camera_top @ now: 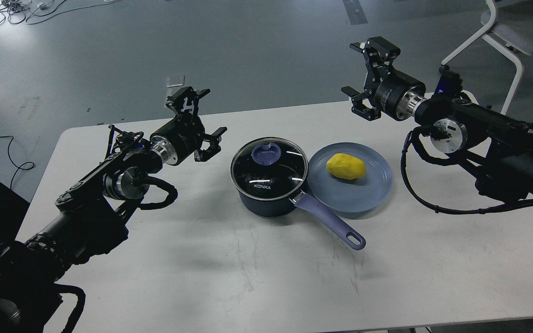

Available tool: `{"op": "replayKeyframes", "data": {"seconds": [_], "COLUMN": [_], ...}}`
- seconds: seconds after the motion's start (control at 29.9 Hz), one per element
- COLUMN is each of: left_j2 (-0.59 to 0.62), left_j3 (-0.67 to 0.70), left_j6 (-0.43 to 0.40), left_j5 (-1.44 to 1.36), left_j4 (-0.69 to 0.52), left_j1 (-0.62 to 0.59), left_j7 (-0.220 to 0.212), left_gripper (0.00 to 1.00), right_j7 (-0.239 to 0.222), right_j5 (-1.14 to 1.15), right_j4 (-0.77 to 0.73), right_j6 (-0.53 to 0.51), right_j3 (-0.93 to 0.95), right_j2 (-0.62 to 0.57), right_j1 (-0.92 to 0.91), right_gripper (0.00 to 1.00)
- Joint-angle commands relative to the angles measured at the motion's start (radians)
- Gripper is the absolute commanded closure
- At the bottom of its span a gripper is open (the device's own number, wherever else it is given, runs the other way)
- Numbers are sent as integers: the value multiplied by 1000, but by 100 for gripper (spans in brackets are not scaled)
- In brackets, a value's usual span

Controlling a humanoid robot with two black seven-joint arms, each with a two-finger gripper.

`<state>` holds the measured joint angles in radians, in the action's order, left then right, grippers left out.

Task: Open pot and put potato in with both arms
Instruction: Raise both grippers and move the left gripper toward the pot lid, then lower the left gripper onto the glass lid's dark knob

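Yellow potato [346, 166] lies well below right tool [363, 76].

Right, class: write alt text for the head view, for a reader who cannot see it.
A lidded navy pot sits on a white table beside a blue plate holding a yellow potato. The left end effector and the right end effector hover open on either side, holding nothing.

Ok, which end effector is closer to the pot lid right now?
The left end effector: it is open just left of the lid, while the right end effector is open farther off, beyond the plate.
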<state>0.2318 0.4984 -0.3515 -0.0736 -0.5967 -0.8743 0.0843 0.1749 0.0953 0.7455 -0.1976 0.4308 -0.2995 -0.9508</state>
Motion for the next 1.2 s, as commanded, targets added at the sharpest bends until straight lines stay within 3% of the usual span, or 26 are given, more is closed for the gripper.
{"op": "replayKeyframes", "data": {"seconds": [0.0,0.17,0.27,0.37,0.63,0.74,0.8,0.87,0.9,1.0,1.07,1.17], "left_j2": [3,3,4,4,11,11,11,11,9,6,29,70], "left_j3": [0,2,5,3,0,-6,-12,-14,-14,-14,-15,-29], "left_j6": [-10,-10,-12,-1,11,25,65,127,150,270,386,482], "left_j5": [0,1,0,-3,-15,-29,-96,-287,-343,-543,-708,-908], "left_j4": [-1,-2,-2,-2,-2,-2,-2,-2,-2,-38,-153,-257], "left_j1": [1,2,0,-2,-8,-12,-35,-67,-71,-74,-72,-66], "left_j7": [0,12,75,107,114,150,233,369,400,404,404,404], "left_gripper": [1,1,1,1,1,1,1,1,1,1,1,1], "right_j7": [-2,-3,-2,0,6,14,15,15,15,15,12,9], "right_j5": [0,0,0,0,-2,-2,-2,-2,-2,-3,-5,-5], "right_j4": [0,-2,-2,-2,2,2,5,5,5,5,5,5], "right_j6": [-11,-34,-34,-32,-36,-36,-36,-34,-32,-28,-31,-31], "right_j3": [13,13,13,14,17,22,23,38,46,88,149,175], "right_j2": [-18,-20,-20,-20,-21,-33,-47,-72,-78,-101,-124,-135], "right_j1": [1,-2,0,3,7,9,9,14,15,40,85,125], "right_gripper": [0,0,0,0,0,0,0,0,0,0,0,0]}}
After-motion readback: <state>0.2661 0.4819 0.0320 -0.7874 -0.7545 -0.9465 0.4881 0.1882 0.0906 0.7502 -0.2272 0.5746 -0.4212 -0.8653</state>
